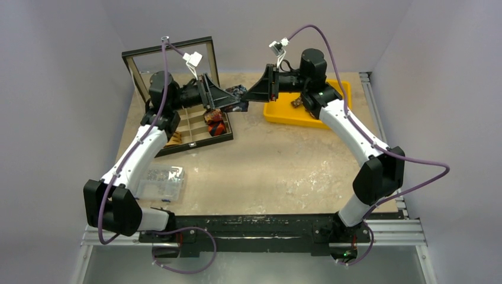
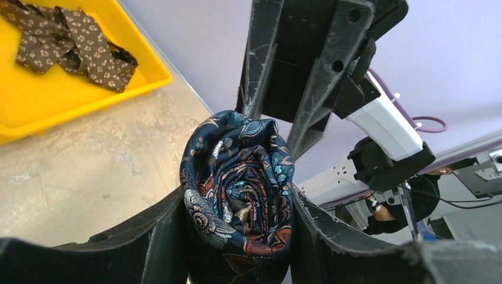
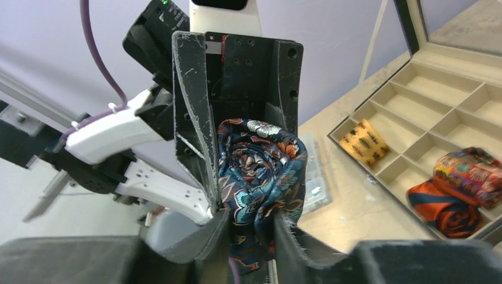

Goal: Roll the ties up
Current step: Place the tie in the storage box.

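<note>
- The navy tie, a tight floral coil, hangs in the air over the far middle of the desk, between the box and the tray.
- The left fingers press on the coil from both sides, clamped on it.
- The right fingers come from the opposite side, with the same coil's fabric filling the narrow gap between them, pinched.
- A brown tie, dotted and loosely folded, lies in the yellow tray near the far right corner.
- The open box stands by the far left corner; a red-orange tie and a bright tie are in neighbouring compartments, touching, and a tan tie is in another.
</note>
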